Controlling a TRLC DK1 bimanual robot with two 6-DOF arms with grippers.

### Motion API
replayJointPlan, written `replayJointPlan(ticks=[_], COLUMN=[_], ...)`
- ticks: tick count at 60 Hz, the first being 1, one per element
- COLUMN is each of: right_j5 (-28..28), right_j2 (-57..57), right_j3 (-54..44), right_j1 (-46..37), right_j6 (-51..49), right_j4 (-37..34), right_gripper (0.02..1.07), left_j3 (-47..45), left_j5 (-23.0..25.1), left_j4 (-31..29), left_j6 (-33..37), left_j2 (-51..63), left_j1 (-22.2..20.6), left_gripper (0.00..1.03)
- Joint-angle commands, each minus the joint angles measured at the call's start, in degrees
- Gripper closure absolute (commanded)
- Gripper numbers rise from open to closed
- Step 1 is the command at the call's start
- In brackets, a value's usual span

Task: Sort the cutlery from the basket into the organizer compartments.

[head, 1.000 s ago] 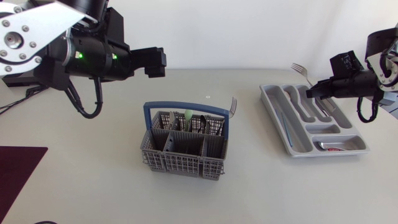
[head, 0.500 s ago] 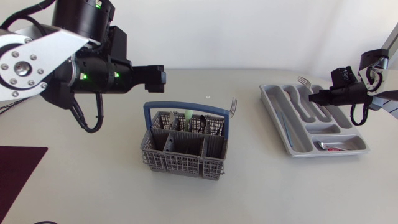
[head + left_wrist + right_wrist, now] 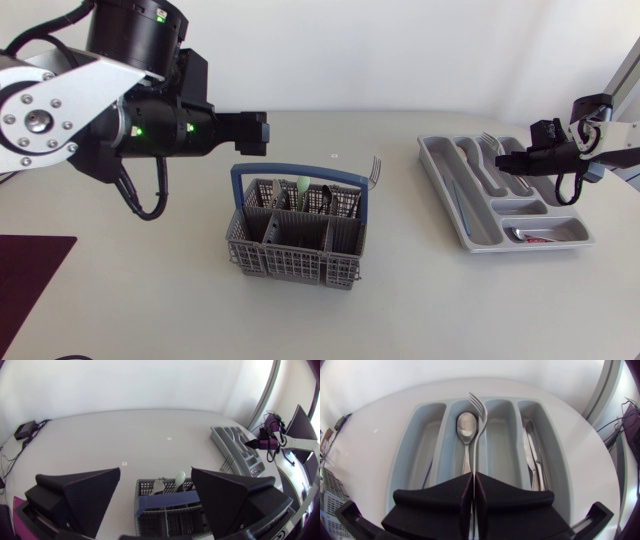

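The grey basket (image 3: pixel 298 238) with a blue handle stands mid-table and holds several pieces of cutlery; a fork (image 3: pixel 376 170) leans out at its far right corner. My left gripper (image 3: pixel 258 131) hangs open above and behind it; in the left wrist view the basket (image 3: pixel 167 510) lies below the open left gripper (image 3: pixel 156 491). The grey organizer (image 3: pixel 445 185) is at the right. My right gripper (image 3: pixel 506 160) is shut on a fork (image 3: pixel 476 425), held low over the divider beside a spoon (image 3: pixel 466 430) that lies in a compartment. The right gripper (image 3: pixel 473 479) clamps the fork's handle.
A knife (image 3: pixel 532 455) lies in the organizer compartment on the other side of the fork. The small front compartment holds a spoon (image 3: pixel 517 233) and something red (image 3: pixel 538 240). A dark purple mat (image 3: pixel 28 268) covers the table's near left corner.
My right gripper has come down and drawn back with the fork, now low over the organizer. My left arm has shifted slightly right and lower, toward the basket.
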Motion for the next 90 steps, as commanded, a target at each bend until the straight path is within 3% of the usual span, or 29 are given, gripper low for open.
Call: replayJointPlan(ticks=[1, 43, 65, 69, 77, 82, 90], right_j5=[-1.6, -9.4, -10.2, -10.3, -10.1, -9.5, -7.6], right_j2=[2.3, 12.2, 15.3, 14.9, 11.6, 7.7, 0.8], right_j3=[2.6, 11.3, 12.9, 12.7, 10.7, 8.1, 3.5], right_j1=[-1.1, -4.4, -4.7, -4.7, -4.3, -3.6, -3.2], right_j6=[2.3, 6.4, 6.7, 6.7, 6.3, 5.6, 4.7], right_j4=[0.7, -2.4, -3.9, -3.9, -3.9, -3.8, -2.6], right_gripper=[1.02, 1.02, 1.0, 0.86, 0.41, 0.32, 0.29], left_j3=[-2.1, -3.8, -3.6, -3.5, -3.3, -3.4, -3.6], left_j5=[-0.2, -0.2, -0.4, -0.6, -1.2, -1.2, -1.3], left_j4=[0.7, 1.4, 1.4, 1.4, 1.2, 1.1, 0.7], left_j6=[1.5, 2.1, 2.3, 2.4, 2.5, 2.5, 2.5], left_j2=[-1.5, -3.3, -4.0, -4.0, -4.6, -5.4, -6.7], left_j1=[-0.6, -1.1, -1.6, -1.6, -1.6, -1.6, -1.5], left_gripper=[0.05, 0.05, 0.05, 0.05, 0.05, 0.05, 0.05])
